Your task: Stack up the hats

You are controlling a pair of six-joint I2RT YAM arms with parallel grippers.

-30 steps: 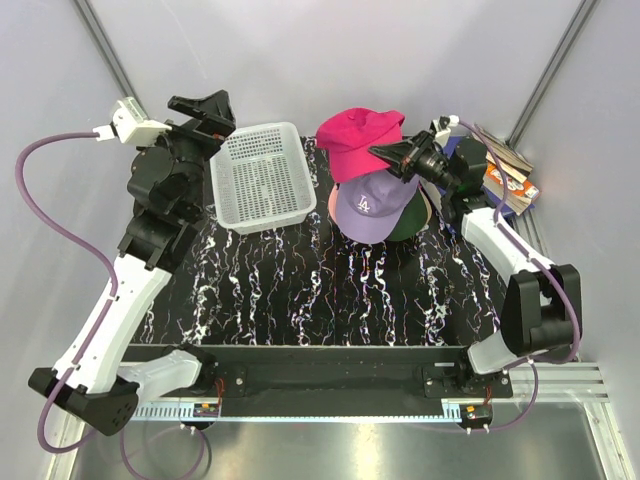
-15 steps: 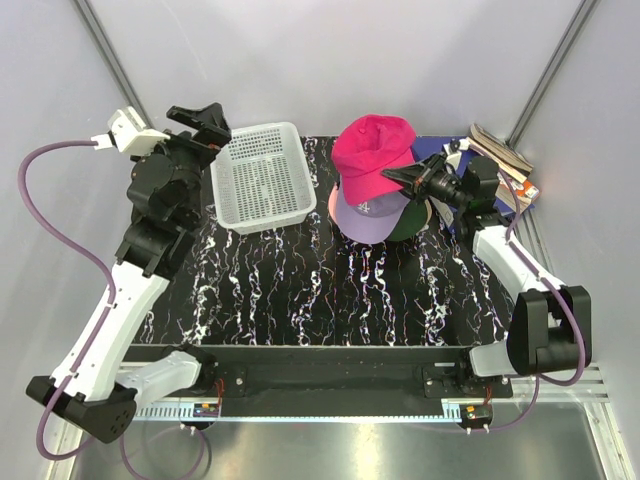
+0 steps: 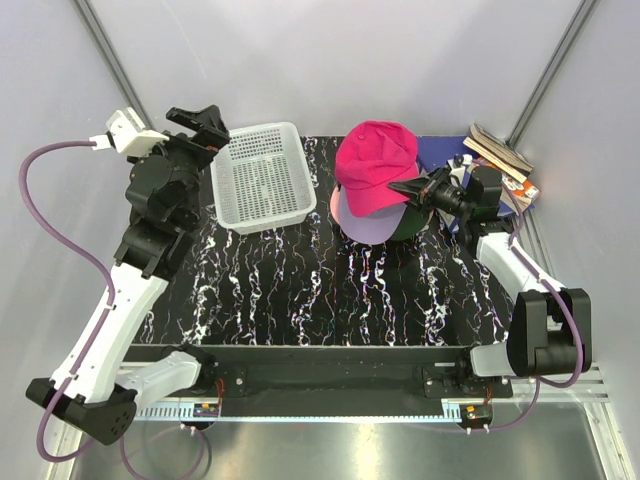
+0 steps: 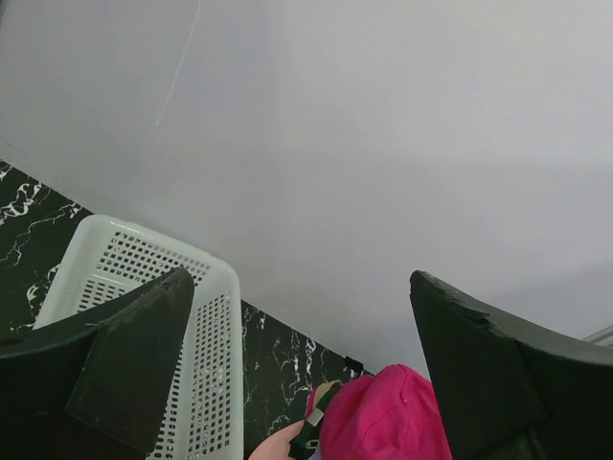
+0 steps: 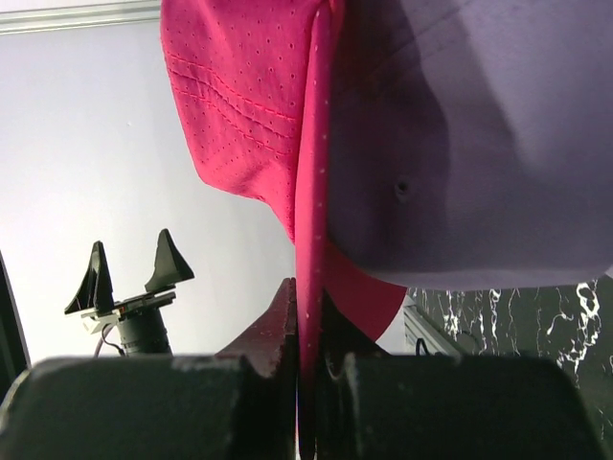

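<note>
The table [image 3: 300,290] has a black top with white marbling. The stack of hats sits right of centre, toward the far edge.

1. Lavender cap [image 3: 365,228]: nearest visible layer. Only its near rim shows below the top cap. A light pink edge [image 3: 334,204] shows at its left and a dark green edge [image 3: 410,226] at its right.
2. Magenta cap [image 3: 375,155]: top layer, perforated fabric with rows of stitching on the brim. It rests on the lavender cap, crown up and toward the far wall. The brim points near-right, so the long axis runs roughly near to far.
3. Right gripper [image 3: 408,188]: at the right side of the stack, fingers clamped on the thin edge of the magenta brim. The wrist view shows the brim edge-on between the closed fingers.
4. Basket [image 3: 256,131]: white mesh, left of the stack, apart from it.
5. Left gripper [image 3: 203,122]: raised at the far left, just beside the basket, fingers spread wide, grasping nothing.
</note>
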